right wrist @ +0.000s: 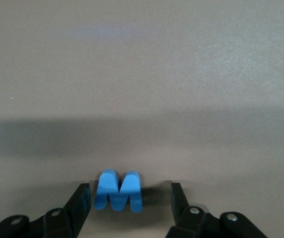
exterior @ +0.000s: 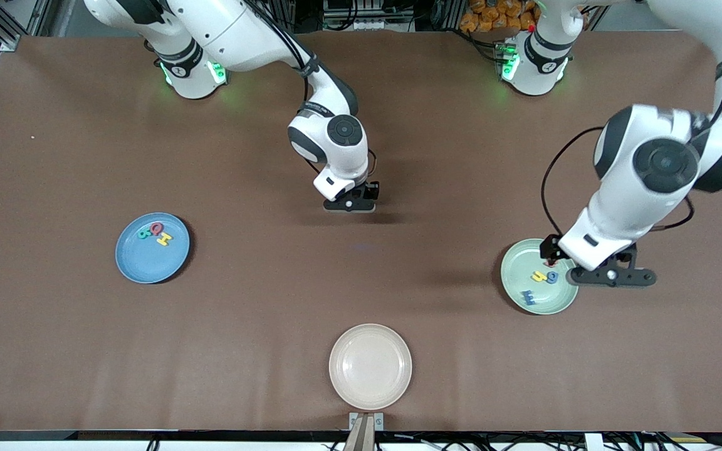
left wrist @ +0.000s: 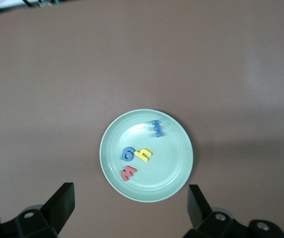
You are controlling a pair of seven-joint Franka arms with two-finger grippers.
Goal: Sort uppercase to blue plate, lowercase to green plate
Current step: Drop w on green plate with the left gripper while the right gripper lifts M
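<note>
- While the blue W (right wrist: 117,191) lies flat on the bare table (exterior: 261,300) between the spread fingers (right wrist: 80,202) of the right gripper (exterior: 350,205), near mid-table, its width spans only part of the gap from finger to finger; neither finger touches it.
- From the W, the blue plate (exterior: 141,266) lies at about 9 o'clock in the front view, holding the red Q (exterior: 156,228), yellow H (exterior: 164,238) and teal R (exterior: 144,233).
- The left gripper (left wrist: 128,210) is moving, fingers apart, over the edge of the green plate (left wrist: 174,176), which holds four letters.

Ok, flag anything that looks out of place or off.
Only the blue W is out of place: it lies on the bare table between the open fingers of the right gripper, on neither plate. The left gripper is moving, open, over the green plate.
</note>
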